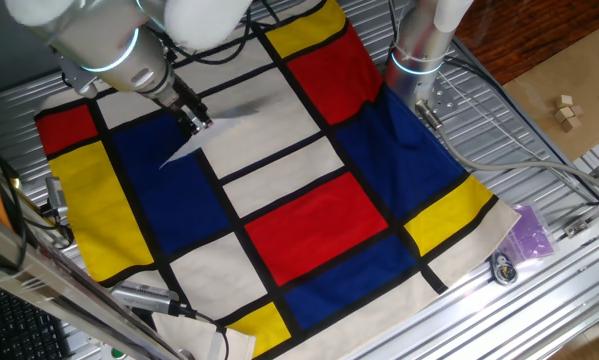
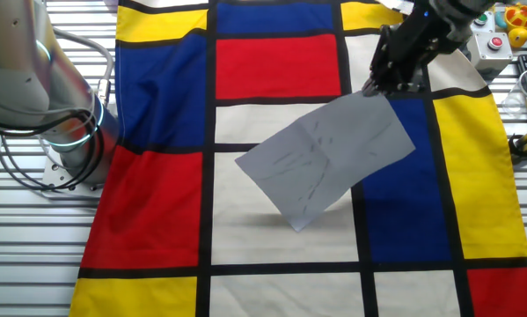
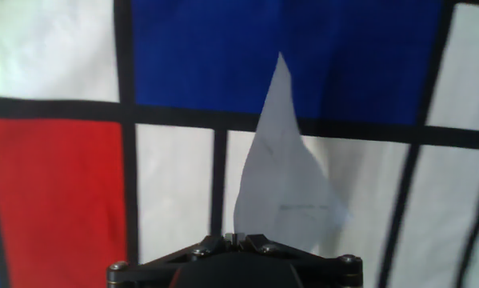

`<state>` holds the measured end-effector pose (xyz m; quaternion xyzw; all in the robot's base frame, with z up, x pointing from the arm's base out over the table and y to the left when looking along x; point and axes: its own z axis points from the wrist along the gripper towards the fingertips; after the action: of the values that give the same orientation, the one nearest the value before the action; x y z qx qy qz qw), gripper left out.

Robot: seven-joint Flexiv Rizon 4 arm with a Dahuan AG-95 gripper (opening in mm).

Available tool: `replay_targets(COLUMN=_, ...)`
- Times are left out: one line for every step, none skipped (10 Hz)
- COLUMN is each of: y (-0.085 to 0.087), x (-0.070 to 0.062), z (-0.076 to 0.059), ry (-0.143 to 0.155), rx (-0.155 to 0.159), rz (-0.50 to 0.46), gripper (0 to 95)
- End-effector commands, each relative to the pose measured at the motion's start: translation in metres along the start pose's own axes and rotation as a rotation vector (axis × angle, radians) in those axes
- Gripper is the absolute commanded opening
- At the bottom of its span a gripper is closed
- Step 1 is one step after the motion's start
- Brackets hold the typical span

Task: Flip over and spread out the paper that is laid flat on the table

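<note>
The paper (image 2: 329, 157) is a thin white creased sheet, held up off the cloth by one corner and hanging tilted, with its shadow on the cream blocks below. In one fixed view it shows edge-on as a pale sliver (image 1: 194, 146). In the hand view it hangs as a pointed sheet (image 3: 283, 172) straight out from the fingers. My gripper (image 2: 375, 88) is shut on the paper's corner, above the blue and cream blocks; it also shows in both fixed views (image 1: 199, 123) and in the hand view (image 3: 237, 238). The table (image 2: 34, 229) is ribbed silver metal under the coloured cloth (image 2: 272, 66).
A second arm's silver base (image 1: 419, 50) stands at the cloth's far edge, with cables trailing beside it. A purple bag (image 1: 529, 232) and a small round object (image 1: 503, 268) lie on the bare metal. A button box (image 2: 496, 35) sits at the corner.
</note>
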<state>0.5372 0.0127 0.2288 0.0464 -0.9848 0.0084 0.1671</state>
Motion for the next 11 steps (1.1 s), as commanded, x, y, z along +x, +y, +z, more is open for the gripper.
replay_targets(y=0.007, x=0.001, z=0.017, ry=-0.037, rx=-0.077, rz=0.014, gripper=0.0)
replay_targets(y=0.009, x=0.0, z=0.022, ry=-0.051, rx=-0.103, rz=0.022, gripper=0.0)
replay_targets(y=0.011, x=-0.001, z=0.03, ry=-0.07, rx=-0.121, rz=0.027, gripper=0.0)
replay_targets(y=0.014, x=-0.002, z=0.037, ry=-0.08, rx=-0.122, rz=0.028, gripper=0.0)
replay_targets(y=0.018, x=-0.003, z=0.044, ry=-0.091, rx=-0.142, rz=0.04, gripper=0.0)
replay_targets(y=0.022, x=-0.005, z=0.05, ry=-0.104, rx=-0.177, rz=0.056, gripper=0.0)
replay_targets(y=0.026, x=-0.006, z=0.054, ry=-0.116, rx=-0.189, rz=0.06, gripper=0.0)
replay_targets(y=0.029, x=-0.007, z=0.059, ry=-0.125, rx=-0.191, rz=0.065, gripper=0.0)
replay_targets(y=0.033, x=-0.008, z=0.062, ry=-0.131, rx=-0.19, rz=0.07, gripper=0.0)
replay_targets(y=0.035, x=-0.008, z=0.064, ry=-0.138, rx=-0.19, rz=0.071, gripper=0.0)
replay_targets(y=0.036, x=-0.008, z=0.066, ry=-0.138, rx=-0.189, rz=0.068, gripper=0.0)
